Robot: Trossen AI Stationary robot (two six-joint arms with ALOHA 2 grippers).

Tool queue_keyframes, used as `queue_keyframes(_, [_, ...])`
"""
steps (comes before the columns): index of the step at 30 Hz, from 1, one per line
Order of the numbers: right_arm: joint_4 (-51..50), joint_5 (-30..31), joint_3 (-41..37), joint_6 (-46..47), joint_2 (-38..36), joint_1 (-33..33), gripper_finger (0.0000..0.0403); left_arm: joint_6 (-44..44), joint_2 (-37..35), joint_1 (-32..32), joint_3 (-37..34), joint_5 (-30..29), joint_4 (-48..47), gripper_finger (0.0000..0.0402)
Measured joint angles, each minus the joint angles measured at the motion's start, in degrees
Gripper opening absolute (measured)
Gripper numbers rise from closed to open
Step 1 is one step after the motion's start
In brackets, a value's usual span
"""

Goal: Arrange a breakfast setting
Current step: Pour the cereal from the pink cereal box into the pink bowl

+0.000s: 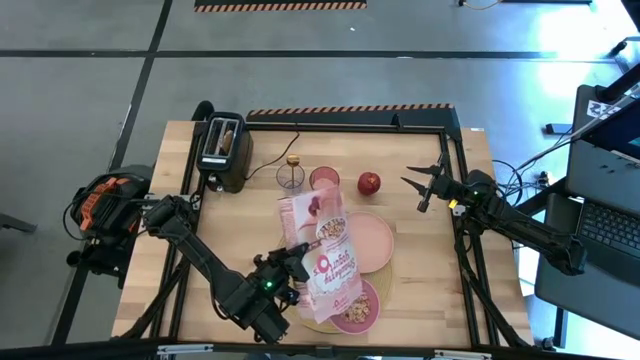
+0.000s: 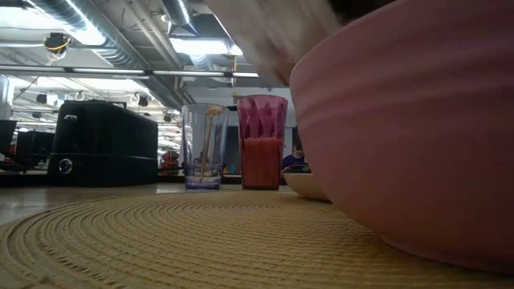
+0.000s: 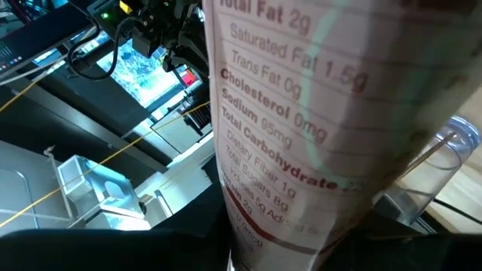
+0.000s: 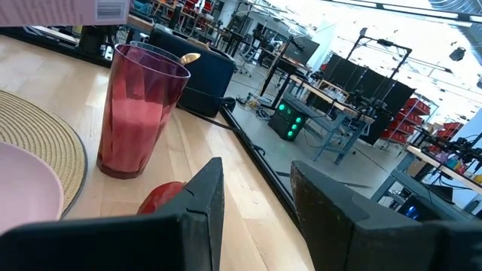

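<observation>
The pink bowl (image 1: 357, 305) is sitting on the near part of the round tan placemat (image 1: 385, 285), holding cereal, and the pale pink plate (image 1: 372, 240) is lying just behind it on the same mat. The pink-and-white cereal box (image 1: 322, 250) is hanging tilted over plate and bowl, its lower end reaching down to the bowl's rim. The left gripper (image 1: 290, 262) is gripping the box at its side, fingers clamped on the carton; in the left wrist view the nutrition panel (image 3: 286, 128) is filling most of the picture.

Behind the plate, the small red apple (image 1: 369, 183) is resting on the bare worktop (image 1: 430, 270), beside a red tumbler (image 1: 323, 178). A clear glass (image 1: 291, 176) is standing further left with the gold spoon (image 1: 293, 160) upright in it. The black toaster (image 1: 223, 150) is sitting at the far left corner with a brown toast slice (image 1: 229, 137) in a slot.

The right gripper (image 1: 427, 181) is hovering to the right of the apple, well apart from the bowl, its fingers (image 4: 199, 199) spread apart and holding nothing.
</observation>
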Motion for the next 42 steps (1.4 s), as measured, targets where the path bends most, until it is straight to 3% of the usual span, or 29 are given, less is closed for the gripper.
queue_keyframes(11, [-0.09, 0.00, 0.00, -0.02, 0.00, 0.00, 0.0127, -1.06, -0.01, -0.01, 0.00, -2.65, 0.12, 0.0130])
queue_keyframes(42, [-0.28, 0.00, 0.00, -0.04, 0.00, -0.01, 0.0127, -0.22, 0.00, 0.92, 0.00, -2.30, 0.08, 0.0130])
